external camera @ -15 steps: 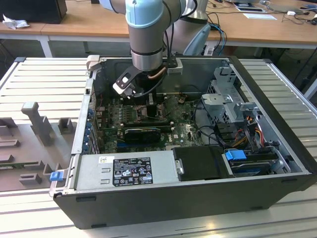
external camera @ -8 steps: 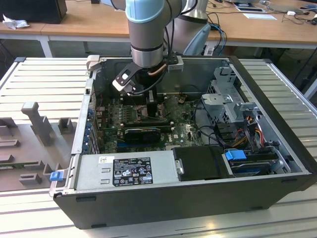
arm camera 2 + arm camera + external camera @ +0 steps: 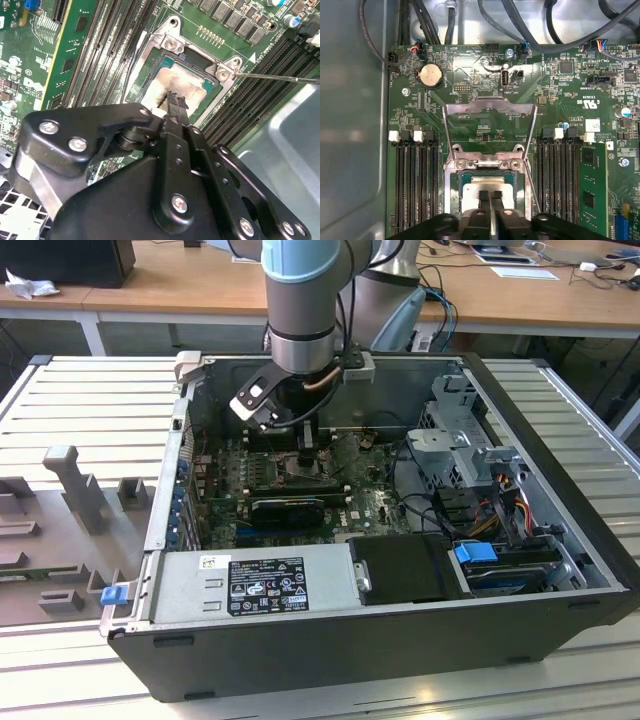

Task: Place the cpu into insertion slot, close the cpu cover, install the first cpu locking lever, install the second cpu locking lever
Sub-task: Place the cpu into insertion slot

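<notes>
Both wrist views show the gripper (image 3: 490,196) with its fingers drawn together and nothing between them, tips directly over the cpu (image 3: 487,183). I read the cpu as lying flat in the insertion slot (image 3: 454,197); I cannot tell whether the tips touch it. The cpu cover (image 3: 490,106) stands swung up on its hinge. A thin locking lever (image 3: 275,76) juts out free. In the exterior view, the arm (image 3: 300,300) reaches down into the computer case (image 3: 400,660).
</notes>
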### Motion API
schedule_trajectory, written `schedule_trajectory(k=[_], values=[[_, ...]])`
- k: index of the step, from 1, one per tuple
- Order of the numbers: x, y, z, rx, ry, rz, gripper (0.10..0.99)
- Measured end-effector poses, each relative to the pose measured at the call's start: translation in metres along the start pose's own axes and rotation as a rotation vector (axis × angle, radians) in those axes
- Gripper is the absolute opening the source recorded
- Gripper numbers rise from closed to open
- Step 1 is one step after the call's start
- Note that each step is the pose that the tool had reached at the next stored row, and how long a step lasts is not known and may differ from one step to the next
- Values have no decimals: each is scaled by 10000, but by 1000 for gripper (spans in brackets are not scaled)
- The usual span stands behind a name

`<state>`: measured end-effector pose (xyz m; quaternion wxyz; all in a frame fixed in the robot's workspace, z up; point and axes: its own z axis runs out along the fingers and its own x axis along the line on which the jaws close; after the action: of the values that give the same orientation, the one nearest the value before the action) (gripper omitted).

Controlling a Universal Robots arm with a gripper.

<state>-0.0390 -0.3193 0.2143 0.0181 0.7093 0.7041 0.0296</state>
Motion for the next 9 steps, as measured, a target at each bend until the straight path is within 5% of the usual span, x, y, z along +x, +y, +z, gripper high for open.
schedule_trajectory(k=[9], values=[[2, 8, -115, 6, 1, 0, 106]])
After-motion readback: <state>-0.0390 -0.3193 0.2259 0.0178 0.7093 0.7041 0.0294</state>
